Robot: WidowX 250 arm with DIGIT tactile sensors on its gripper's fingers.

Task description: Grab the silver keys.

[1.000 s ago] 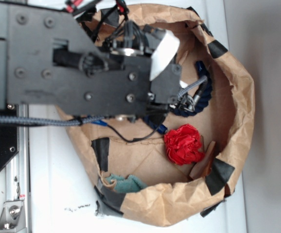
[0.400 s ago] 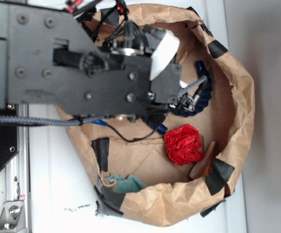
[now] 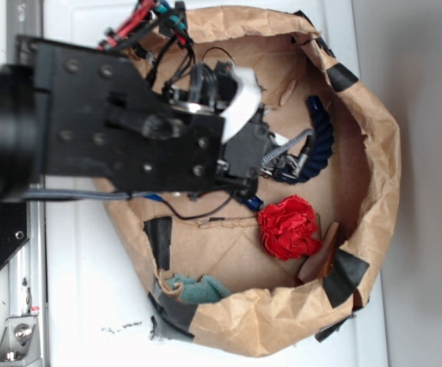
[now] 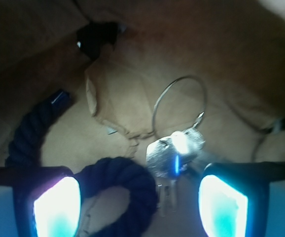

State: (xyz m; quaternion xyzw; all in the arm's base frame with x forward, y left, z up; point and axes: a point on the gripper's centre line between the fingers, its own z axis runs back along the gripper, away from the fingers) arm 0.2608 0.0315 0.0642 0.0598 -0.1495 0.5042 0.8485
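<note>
end effector (image 4: 140, 197) spread over silver keys (image 4: 174, 148), navy rope (image 4: 118, 180), crumpled brown paper (image 4: 192, 39)

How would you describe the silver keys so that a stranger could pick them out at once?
Look inside the crumpled brown paper bag, on its floor beside the thick navy rope. The silver keys are small, flat and shiny, fanned on a thin wire ring, unlike the dark, fat rope.

Between the spread pincer (image 4: 140, 197) fingers, the navy rope (image 4: 127, 182) loop crowds the left side, touching the silver keys (image 4: 174, 150); right side lies free
</note>
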